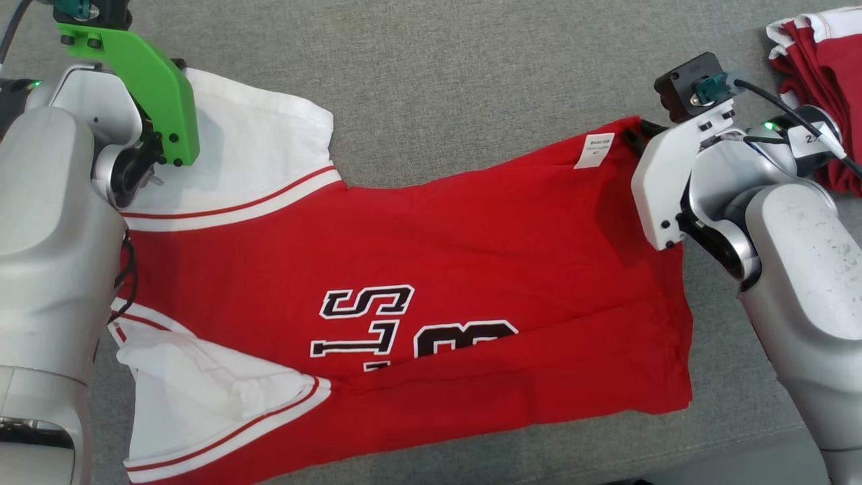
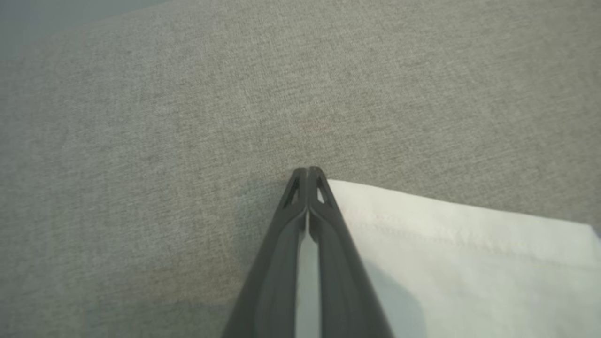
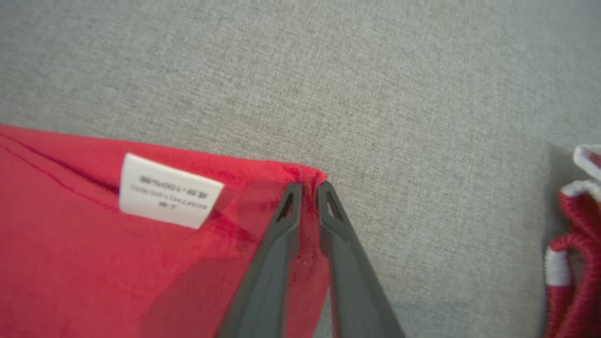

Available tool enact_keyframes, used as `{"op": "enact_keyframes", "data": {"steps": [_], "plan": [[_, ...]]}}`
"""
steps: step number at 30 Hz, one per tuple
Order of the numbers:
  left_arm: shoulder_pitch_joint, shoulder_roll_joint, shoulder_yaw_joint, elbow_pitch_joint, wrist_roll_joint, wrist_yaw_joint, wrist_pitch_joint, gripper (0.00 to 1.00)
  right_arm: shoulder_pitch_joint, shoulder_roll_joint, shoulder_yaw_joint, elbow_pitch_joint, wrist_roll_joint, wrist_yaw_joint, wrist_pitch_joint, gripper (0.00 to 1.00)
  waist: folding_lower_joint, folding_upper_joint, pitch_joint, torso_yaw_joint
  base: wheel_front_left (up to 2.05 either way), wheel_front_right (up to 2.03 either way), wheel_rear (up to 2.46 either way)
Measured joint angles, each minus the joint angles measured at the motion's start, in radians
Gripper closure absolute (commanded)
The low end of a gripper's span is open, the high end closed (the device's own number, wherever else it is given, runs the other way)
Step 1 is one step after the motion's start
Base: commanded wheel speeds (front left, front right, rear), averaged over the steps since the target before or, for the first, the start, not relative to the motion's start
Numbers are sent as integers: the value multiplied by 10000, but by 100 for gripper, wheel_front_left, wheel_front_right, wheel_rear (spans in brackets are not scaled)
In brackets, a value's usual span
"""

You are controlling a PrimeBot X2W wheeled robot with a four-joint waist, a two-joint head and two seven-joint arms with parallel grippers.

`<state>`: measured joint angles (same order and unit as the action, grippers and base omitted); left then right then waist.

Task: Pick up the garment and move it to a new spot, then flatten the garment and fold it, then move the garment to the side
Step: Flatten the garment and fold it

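While our left pincer (image 2: 308, 171) clamps the sleeve (image 2: 446, 244) and right pincer (image 3: 310, 188) nips the hem corner (image 3: 307, 176), we should pull evenly. Keep the shirt (image 1: 471, 229) taut.

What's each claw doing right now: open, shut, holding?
Left claw: shut at the corner of the white sleeve; whether it grips cannot be told.
Right claw: shut on the red corner of the garment.
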<state>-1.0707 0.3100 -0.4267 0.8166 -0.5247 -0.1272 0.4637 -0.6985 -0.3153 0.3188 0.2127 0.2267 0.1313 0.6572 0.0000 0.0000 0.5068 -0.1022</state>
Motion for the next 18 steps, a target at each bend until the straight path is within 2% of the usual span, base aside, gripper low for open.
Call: {"op": "enact_keyframes", "data": {"steps": [2, 7, 13, 18], "plan": [[6, 8, -6, -15, -23, 40, -63, 100, -135, -79, 33, 81, 0, 0, 23, 100, 0, 0, 7, 29, 0, 0, 0], [101, -19, 33, -125, -23, 236, -715, 100, -273, -171, -15, 263, -15, 0, -180, 100, 0, 0, -20, 146, 0, 0, 0], [828, -201, 757, -683, -347, 897, -2686, 100, 157, -109, -130, 163, 307, 0, -591, 100, 0, 0, -329, 279, 0, 0, 0], [2053, -489, 1269, -1643, -696, 1191, -4234, 100, 842, -205, -449, -291, 679, 0, -894, 100, 0, 0, -707, 446, 0, 0, 0]]}}
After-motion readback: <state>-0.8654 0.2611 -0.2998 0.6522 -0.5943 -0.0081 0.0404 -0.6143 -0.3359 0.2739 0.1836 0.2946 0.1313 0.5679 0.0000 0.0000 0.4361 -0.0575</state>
